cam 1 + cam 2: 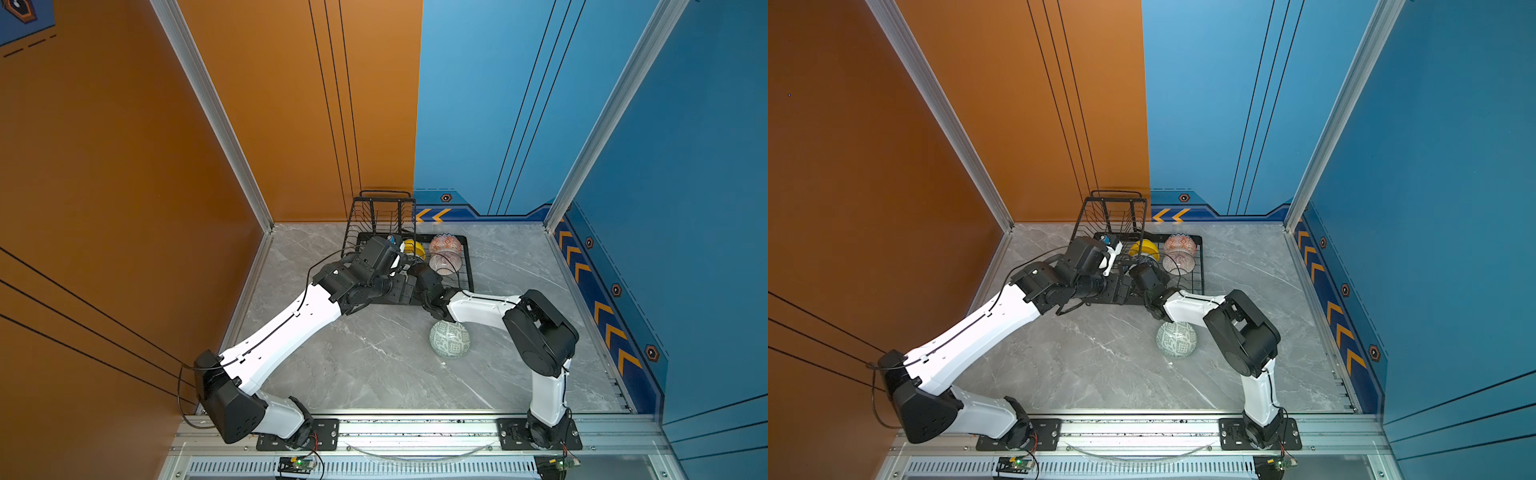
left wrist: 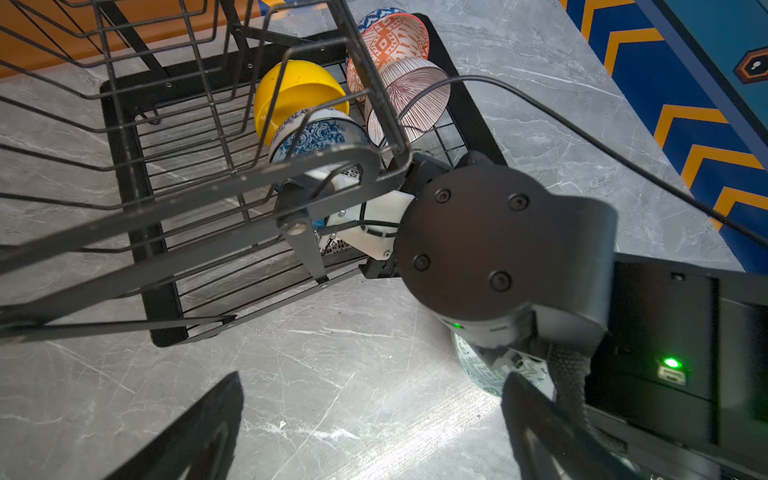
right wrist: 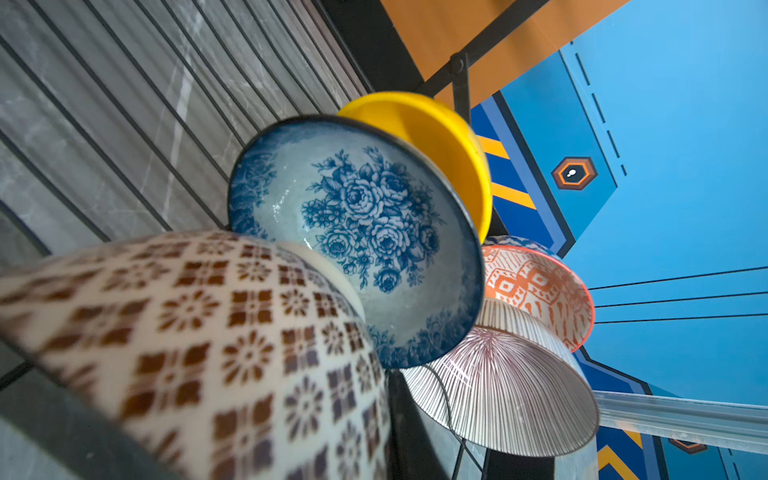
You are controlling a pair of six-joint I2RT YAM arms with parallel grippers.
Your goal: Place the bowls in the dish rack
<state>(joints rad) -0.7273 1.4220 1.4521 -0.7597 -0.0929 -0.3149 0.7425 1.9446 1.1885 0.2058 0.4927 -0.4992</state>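
Note:
The black wire dish rack [image 1: 467, 266] [image 2: 124, 124] stands at the back of the table. On its base tray sit the yellow bowl [image 1: 415, 248] [image 2: 299, 91], the orange-white bowl [image 1: 445, 244] [image 2: 395, 41], the pink radial-lined bowl [image 1: 445, 264] [image 2: 411, 95] and the blue-white floral bowl [image 2: 320, 135] [image 3: 365, 232]. The brown-white geometric bowl [image 3: 187, 340] lies tilted against the floral one, right in front of my right wrist camera. My right gripper [image 2: 357, 216] reaches under the upper tier; its jaws are hidden. My left gripper [image 2: 374, 432] hangs open over bare table. A pale green bowl [image 1: 449, 338] sits on the table.
The rack's raised upper basket [image 1: 382, 216] overhangs the left part of the tray. My right forearm [image 1: 482, 305] passes just above the green bowl. The two wrists are close together at the rack's front edge. A black cable [image 2: 582, 137] runs across.

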